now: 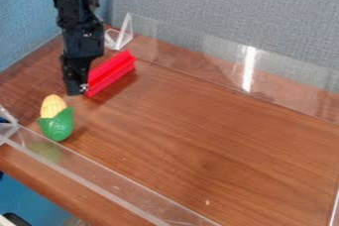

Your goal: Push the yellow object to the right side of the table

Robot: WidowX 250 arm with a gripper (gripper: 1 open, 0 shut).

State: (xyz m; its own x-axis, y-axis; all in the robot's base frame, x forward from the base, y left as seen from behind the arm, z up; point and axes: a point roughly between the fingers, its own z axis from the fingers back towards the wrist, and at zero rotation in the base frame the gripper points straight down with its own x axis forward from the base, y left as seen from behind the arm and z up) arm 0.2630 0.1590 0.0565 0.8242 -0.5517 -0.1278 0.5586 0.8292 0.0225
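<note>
Near the far left of the table (212,161), the black gripper (77,86) points straight down from a jointed dark arm, its slim jaws clenched together with nothing between them. The tips sit low over the wood, just at the near-left end of a red rectangular block (110,72); whether they actually touch the block is hard to judge from this angle. The block is a smooth, matte, sharp-edged bar lying flat, its length running diagonally from near-left to far-right.

Nearer the camera and further left lies the yellow object (55,119), clear of both gripper and block. It is a small, rounded, egg-like toy with a slightly glossy surface, yellow at one end and green at the other, rather like a corn cob. It lies on its side close to the front-left corner, just beside the low front wall (119,192). Its long axis runs roughly front to back, tilted a little, with the yellow end pointing away towards the gripper and the green end pointing towards the camera.

The tabletop is dark reddish-brown with a visible wood grain and a soft sheen, and it is bordered by low clear acrylic walls that catch pale reflections. A blue-grey textured panel (225,7) stands behind.
</note>
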